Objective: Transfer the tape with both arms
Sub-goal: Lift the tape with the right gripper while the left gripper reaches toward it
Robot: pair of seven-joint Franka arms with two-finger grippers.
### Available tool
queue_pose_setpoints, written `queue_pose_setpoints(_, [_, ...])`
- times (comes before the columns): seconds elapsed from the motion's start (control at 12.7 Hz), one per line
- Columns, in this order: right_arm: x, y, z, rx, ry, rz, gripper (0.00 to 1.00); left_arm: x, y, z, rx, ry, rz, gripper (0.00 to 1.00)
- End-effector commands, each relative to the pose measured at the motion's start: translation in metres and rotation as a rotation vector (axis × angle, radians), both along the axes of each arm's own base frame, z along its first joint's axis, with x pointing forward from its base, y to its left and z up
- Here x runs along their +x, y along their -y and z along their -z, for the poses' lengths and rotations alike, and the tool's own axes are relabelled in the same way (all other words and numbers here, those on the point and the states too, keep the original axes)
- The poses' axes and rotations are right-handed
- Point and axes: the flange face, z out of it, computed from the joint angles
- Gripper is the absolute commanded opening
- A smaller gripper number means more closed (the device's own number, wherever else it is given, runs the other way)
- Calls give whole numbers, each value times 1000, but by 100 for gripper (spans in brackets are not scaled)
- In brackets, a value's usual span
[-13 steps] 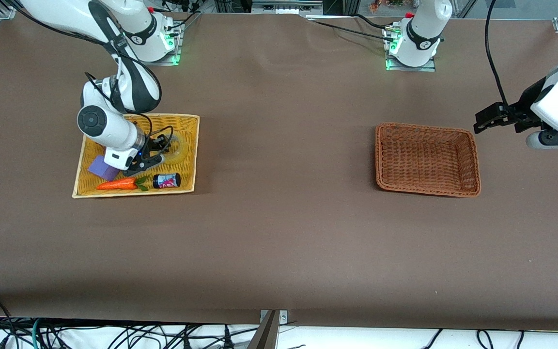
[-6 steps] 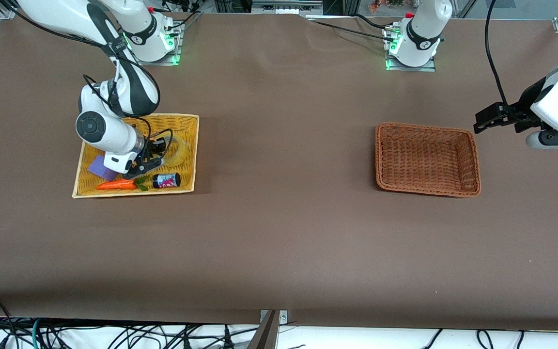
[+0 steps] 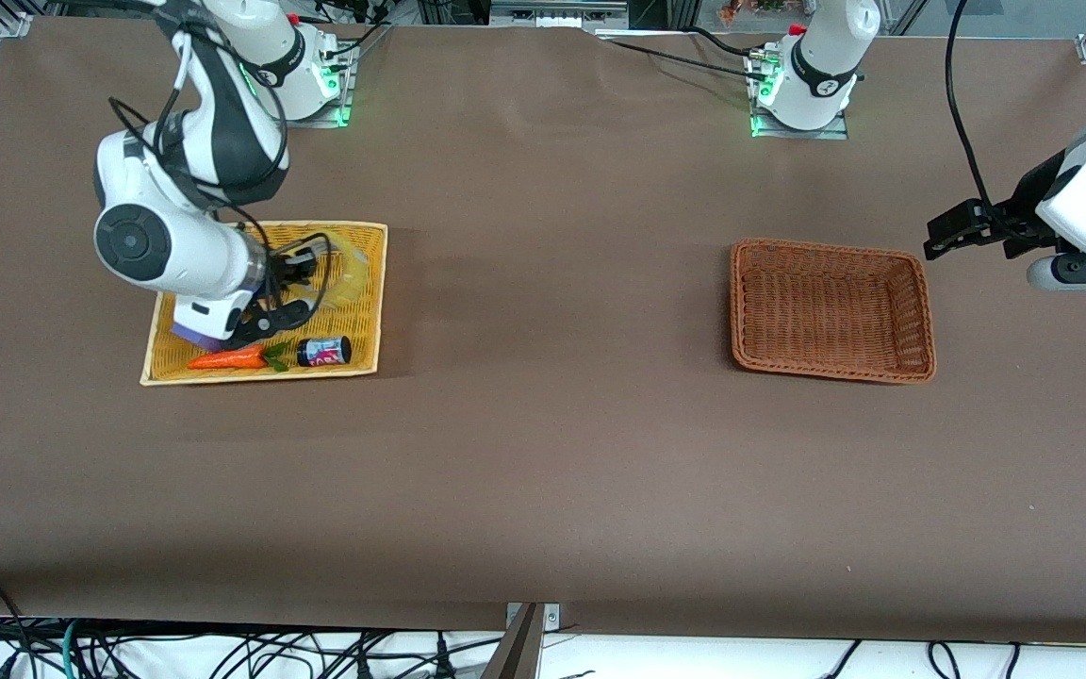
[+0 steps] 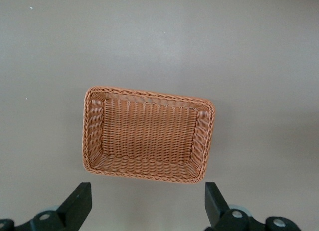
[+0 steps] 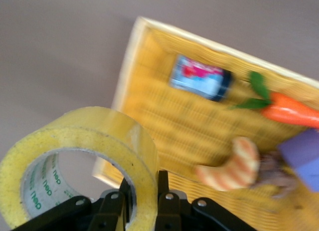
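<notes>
The tape [image 3: 347, 272], a clear yellowish roll, hangs above the yellow tray [image 3: 366, 325] at the right arm's end of the table. My right gripper [image 3: 315, 275] is shut on it. In the right wrist view the tape [image 5: 84, 141] fills the near corner, and my right gripper [image 5: 144, 183] pinches its wall, one finger inside the hole and one outside. My left gripper [image 3: 944, 231] is open and empty, held in the air beside the brown basket [image 3: 828, 248] at the left arm's end. In the left wrist view my left gripper [image 4: 147, 203] stands wide open, with the basket [image 4: 149, 94] below.
On the tray lie a black can with a pink label [image 3: 324, 352], a carrot [image 3: 227, 358] and a purple block [image 3: 187, 332]. The right wrist view shows the can [image 5: 202, 77], the carrot [image 5: 291, 111], the block [image 5: 301, 151] and a striped orange piece [image 5: 234, 166]. The basket holds nothing.
My right arm has risen and drawn back, lifting the tape off the tray. My left arm has stayed where it was.
</notes>
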Motion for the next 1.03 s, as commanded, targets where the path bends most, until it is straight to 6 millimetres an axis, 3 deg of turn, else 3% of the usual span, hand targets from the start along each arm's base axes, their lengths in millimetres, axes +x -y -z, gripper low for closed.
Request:
queue_pose_setpoints(0.0, [-6, -91, 18, 20, -17, 140, 0, -1, 5, -1, -21, 0, 11, 100])
queue_pose_setpoints(0.16, [-8, -167, 48, 24, 12, 269, 0, 6, 9, 15, -20, -24, 18, 100])
queue_pose_setpoints(0.32, [-32, -245, 91, 35, 41, 359, 0, 18, 30, 48, -7, -81, 49, 100])
queue_pose_setpoints(0.39, [-42, -271, 118, 54, 59, 420, 0, 27, 34, 75, -10, -126, 46, 100])
queue_pose_setpoints(0.55, [-58, -306, 152, 128, 104, 524, 0, 45, 48, 117, -14, -120, 53, 100])
queue_pose_setpoints(0.71, [-62, -319, 158, 186, 144, 568, 84, 59, 65, 162, -6, -135, 43, 100])
queue_pose_setpoints(0.79, [-56, -315, 151, 190, 152, 573, 99, 62, 80, 180, -6, -138, 44, 100])
queue_pose_setpoints(0.95, [-40, -293, 114, 139, 156, 561, 100, 58, 102, 208, 5, -140, 22, 100])
